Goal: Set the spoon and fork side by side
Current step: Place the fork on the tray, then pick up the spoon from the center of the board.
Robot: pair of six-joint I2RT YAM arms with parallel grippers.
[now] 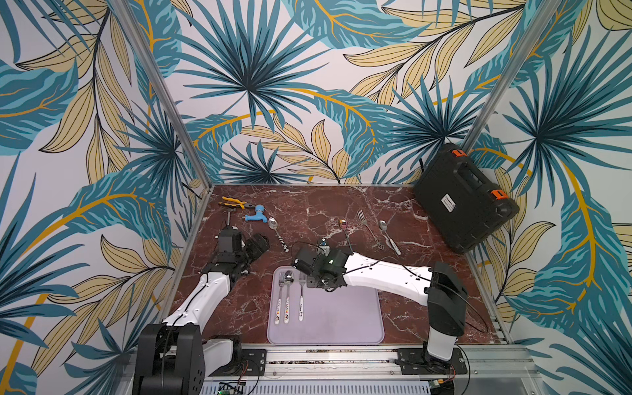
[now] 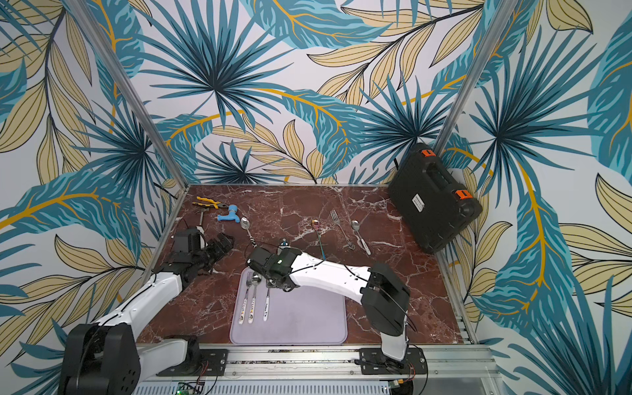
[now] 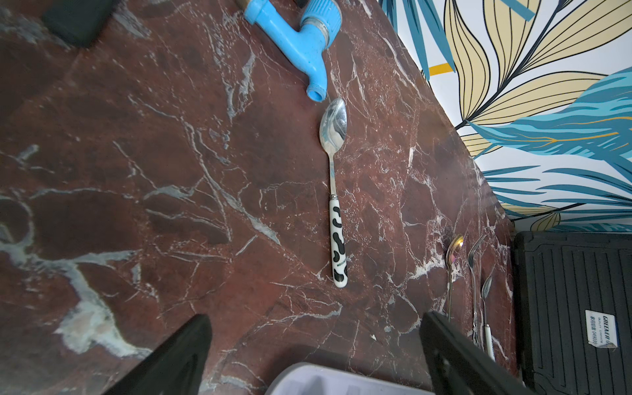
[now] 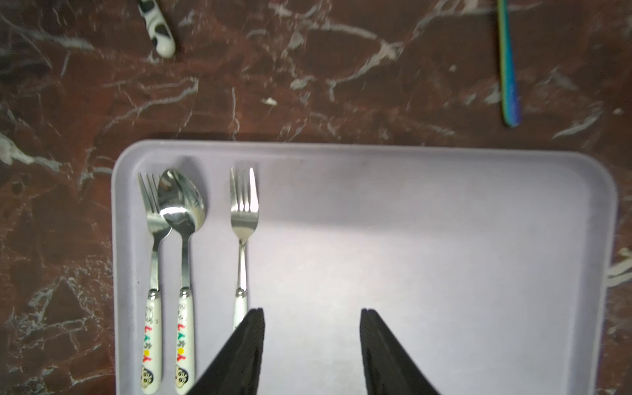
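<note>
On your lilac tray (image 4: 444, 273), steel fork (image 4: 243, 219) with white handle, tines toward twelve, at eight o'clock beside your right gripper (image 4: 312, 311), jaws spread, nothing held.

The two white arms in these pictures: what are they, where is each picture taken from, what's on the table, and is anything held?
Two robot arms, each ending in a two-fingered gripper. Two pictures look down from one overhead camera; two come from cameras on the wrists. On the marble table lies a lilac tray with a fork and spoon side by side, and a second fork apart. Behind it: a cow-patterned spoon, a blue tap, pliers, three more pieces of cutlery, a black case. The left gripper is open over bare table; the right gripper is open above the tray, beside the second fork's handle. Nothing is held.
</note>
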